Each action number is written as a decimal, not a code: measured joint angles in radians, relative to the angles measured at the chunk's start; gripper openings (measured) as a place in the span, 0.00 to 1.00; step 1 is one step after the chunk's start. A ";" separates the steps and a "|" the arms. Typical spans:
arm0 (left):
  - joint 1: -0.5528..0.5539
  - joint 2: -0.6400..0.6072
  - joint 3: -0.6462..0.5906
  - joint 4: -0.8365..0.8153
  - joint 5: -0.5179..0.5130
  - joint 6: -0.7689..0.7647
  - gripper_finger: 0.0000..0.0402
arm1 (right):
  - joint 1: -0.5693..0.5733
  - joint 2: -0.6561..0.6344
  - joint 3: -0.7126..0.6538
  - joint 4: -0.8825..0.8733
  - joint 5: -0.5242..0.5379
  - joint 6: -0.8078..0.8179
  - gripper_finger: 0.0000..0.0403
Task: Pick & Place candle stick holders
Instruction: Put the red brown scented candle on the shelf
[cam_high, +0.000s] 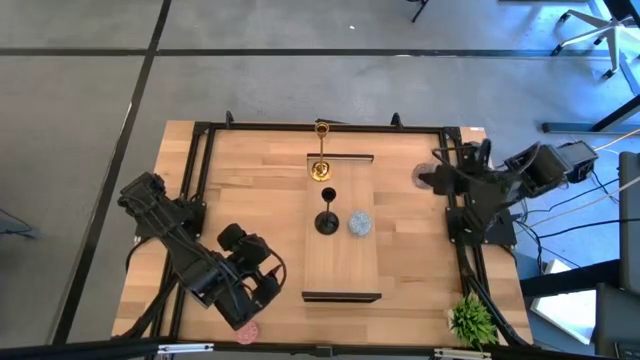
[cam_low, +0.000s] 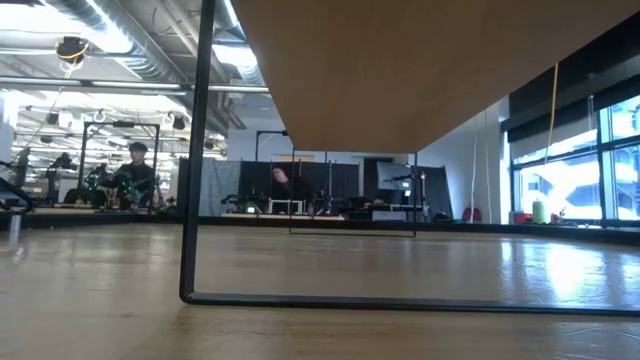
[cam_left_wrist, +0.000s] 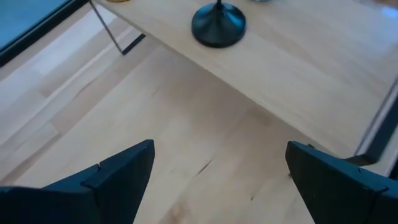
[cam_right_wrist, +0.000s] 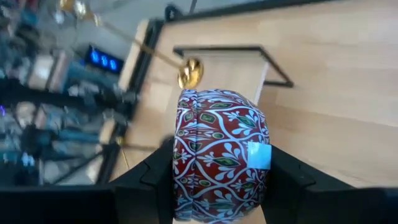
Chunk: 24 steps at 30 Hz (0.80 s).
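Note:
A raised wooden board (cam_high: 340, 250) stands mid-table. On it stand a gold stemmed holder (cam_high: 321, 168) at the far end, a black stemmed holder (cam_high: 327, 222) and a low light-blue speckled holder (cam_high: 359, 224). A low pink holder (cam_high: 247, 332) lies at the near left. My right gripper (cam_high: 430, 180), right of the board's far end, is shut on a low round holder (cam_right_wrist: 219, 155) with a red, white and blue pattern. My left gripper (cam_left_wrist: 217, 180) is open and empty over the table, left of the board (cam_high: 265, 275). The black holder's base (cam_left_wrist: 217, 25) shows beyond it. My right gripper pinches the round patterned holder by two opposite sides of its wall (cam_right_wrist: 186, 168) between its two fingers (cam_right_wrist: 155, 180). The fingers come at a slant from the table's right side. The holder is clear of the table.
A small green plant (cam_high: 472, 320) stands at the near right corner. A black metal frame (cam_high: 200, 180) runs round the table's edges. The board stands on thin black legs (cam_low: 195, 150) with a gap under it. Bare table lies on both sides of the board.

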 joint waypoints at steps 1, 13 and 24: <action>0.004 0.000 -0.006 0.001 0.003 -0.003 0.90 | -0.023 0.000 0.000 0.005 -0.037 -0.037 0.41; 0.069 0.001 -0.015 0.012 0.029 -0.057 0.90 | -0.380 -0.135 -0.323 0.507 -0.492 -0.441 0.41; 0.106 0.001 -0.015 0.034 0.065 -0.154 0.90 | -0.772 -0.119 -0.695 1.068 -0.977 -0.523 0.41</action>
